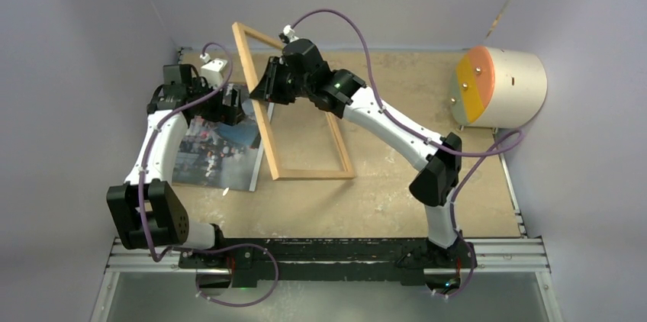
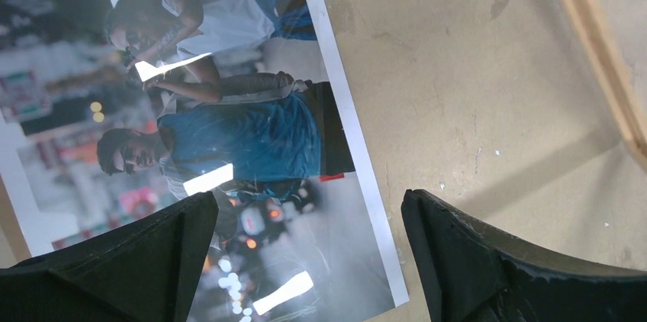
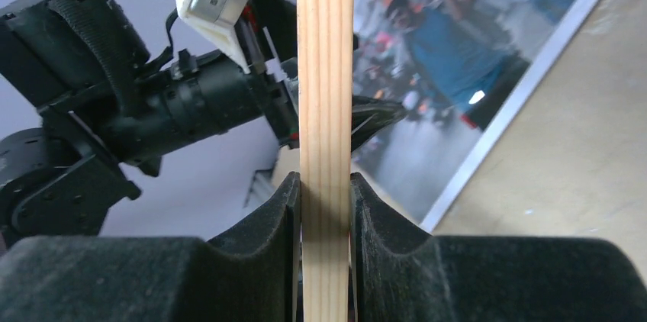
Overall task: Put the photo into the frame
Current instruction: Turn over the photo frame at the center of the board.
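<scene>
So where this stands: barely started, I'd say. The large glossy print of people in blue, white and dark tones (image 1: 217, 146) is lying flat, picture side up, on the beige tabletop (image 1: 397, 185) on the left side, not in anything yet. The big rectangular frame of thin light-orange wooden strips (image 1: 313, 174) is just to its right, and it's tipped up. The right gripper (image 3: 326, 185) has its fingers pinched tight on one long strip, and the left long side is lifted off the table with the right long side lower down. The frame's near-left corner is up in the air near the photo's near-right corner. The left gripper (image 2: 309, 211) hangs spread wide over the photo's edge, one finger above the print and one above bare table, holding nothing. So what's done, as far as I can see: frame grabbed and raised. What's left is pretty much everything that matters. That means getting hold of that thin flat print (looks fiddly to pick off a flat surface), sliding it into the frame and squaring it up. I honestly can't tell whether there's a pane in there.
</scene>
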{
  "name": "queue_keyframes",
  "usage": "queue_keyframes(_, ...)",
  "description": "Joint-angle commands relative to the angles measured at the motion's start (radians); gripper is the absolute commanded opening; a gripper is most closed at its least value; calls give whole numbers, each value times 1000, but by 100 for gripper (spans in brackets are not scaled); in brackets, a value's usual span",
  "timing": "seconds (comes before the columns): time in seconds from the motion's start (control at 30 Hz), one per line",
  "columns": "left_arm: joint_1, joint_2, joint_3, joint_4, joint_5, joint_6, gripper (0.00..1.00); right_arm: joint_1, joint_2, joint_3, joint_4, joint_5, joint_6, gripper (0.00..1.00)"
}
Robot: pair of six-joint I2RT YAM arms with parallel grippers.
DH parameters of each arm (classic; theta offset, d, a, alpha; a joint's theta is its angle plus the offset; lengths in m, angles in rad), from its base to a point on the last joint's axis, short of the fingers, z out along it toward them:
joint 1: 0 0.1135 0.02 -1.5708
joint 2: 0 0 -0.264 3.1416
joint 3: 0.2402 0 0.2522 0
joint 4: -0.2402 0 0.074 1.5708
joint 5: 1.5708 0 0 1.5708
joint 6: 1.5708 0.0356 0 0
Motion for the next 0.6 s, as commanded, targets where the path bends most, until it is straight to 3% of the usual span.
queue_keyframes(0.0, 10, -56, 48, -7, 30, -12, 100, -38, -31, 15, 115, -171, 159, 0)
queue_keyframes(0.2, 20, -77, 50, 4, 28, -28, 100, -112, -136, -265, 427, -335, 387, 0)
queue_keyframes(0.57, 19, -84, 73, 75, 58, -96, 100, -190, -191, -564, 924, -499, 705, 0)
